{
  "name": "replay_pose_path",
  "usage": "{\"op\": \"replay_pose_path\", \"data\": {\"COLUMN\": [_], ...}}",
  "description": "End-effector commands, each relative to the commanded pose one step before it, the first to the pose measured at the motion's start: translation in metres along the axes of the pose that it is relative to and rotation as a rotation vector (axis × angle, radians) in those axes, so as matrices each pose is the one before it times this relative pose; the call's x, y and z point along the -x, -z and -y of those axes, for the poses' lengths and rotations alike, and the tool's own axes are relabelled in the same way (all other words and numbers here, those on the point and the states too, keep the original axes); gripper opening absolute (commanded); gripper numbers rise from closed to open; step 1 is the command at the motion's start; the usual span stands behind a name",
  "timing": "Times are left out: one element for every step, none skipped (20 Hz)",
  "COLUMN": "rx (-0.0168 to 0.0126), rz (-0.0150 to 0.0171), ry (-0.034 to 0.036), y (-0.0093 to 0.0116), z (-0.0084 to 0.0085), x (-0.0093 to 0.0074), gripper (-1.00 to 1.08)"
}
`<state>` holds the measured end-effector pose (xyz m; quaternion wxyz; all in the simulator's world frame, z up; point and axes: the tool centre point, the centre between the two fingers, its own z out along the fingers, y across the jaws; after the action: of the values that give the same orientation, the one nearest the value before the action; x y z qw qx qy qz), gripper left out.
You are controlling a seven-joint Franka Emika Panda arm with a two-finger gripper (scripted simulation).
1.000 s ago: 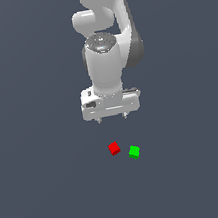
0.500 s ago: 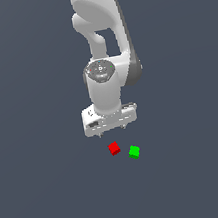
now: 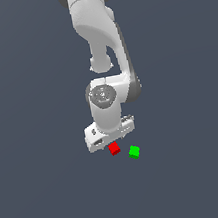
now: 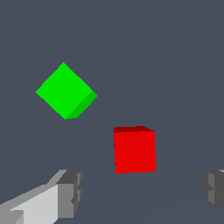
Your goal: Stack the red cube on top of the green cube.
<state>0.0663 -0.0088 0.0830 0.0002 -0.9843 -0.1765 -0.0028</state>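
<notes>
The white arm (image 3: 103, 56) reaches down over the plain dark grey tabletop (image 3: 44, 193), its gripper (image 3: 111, 140) low above the surface and right behind the red cube (image 3: 114, 148) in the exterior view. In the wrist view the jaws are spread wide with nothing pinched between them, and the red cube (image 4: 134, 149) lies on the tabletop ahead of the gap, touching neither grey fingertip (image 4: 70, 193). The green cube (image 3: 134, 151) lies just beside the red one, on the exterior view's right, with a small gap between them, and is turned at a different angle.
</notes>
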Motion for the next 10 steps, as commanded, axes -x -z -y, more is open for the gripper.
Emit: {"op": "replay_pose_path", "data": {"rx": [-0.00062, -0.00018, -0.0001, -0.00004, 0.00002, 0.00004, 0.0, -0.00034, 0.0, 0.0], "rz": [0.00236, 0.00096, 0.00077, 0.0006, 0.00042, 0.00023, 0.0, 0.00046, 0.0, 0.0], "ry": [0.02354, 0.00598, 0.00472, 0.0036, 0.00245, 0.00127, 0.0, -0.00287, 0.0, 0.0], "y": [-0.00724, -0.002, -0.00156, -0.00114, -0.00074, -0.00037, -0.00007, 0.00036, -0.00039, -0.00115], "z": [-0.0016, -0.0004, -0.00034, -0.00021, -0.00012, -0.00011, -0.00027, 0.00053, -0.00002, -0.00005], "x": [-0.00371, -0.00093, -0.00076, -0.00062, -0.00047, -0.00026, 0.00002, 0.00073, 0.00001, 0.00002], "gripper": [1.0, 1.0, 1.0, 1.0, 1.0, 1.0, 1.0, 1.0, 1.0, 1.0]}}
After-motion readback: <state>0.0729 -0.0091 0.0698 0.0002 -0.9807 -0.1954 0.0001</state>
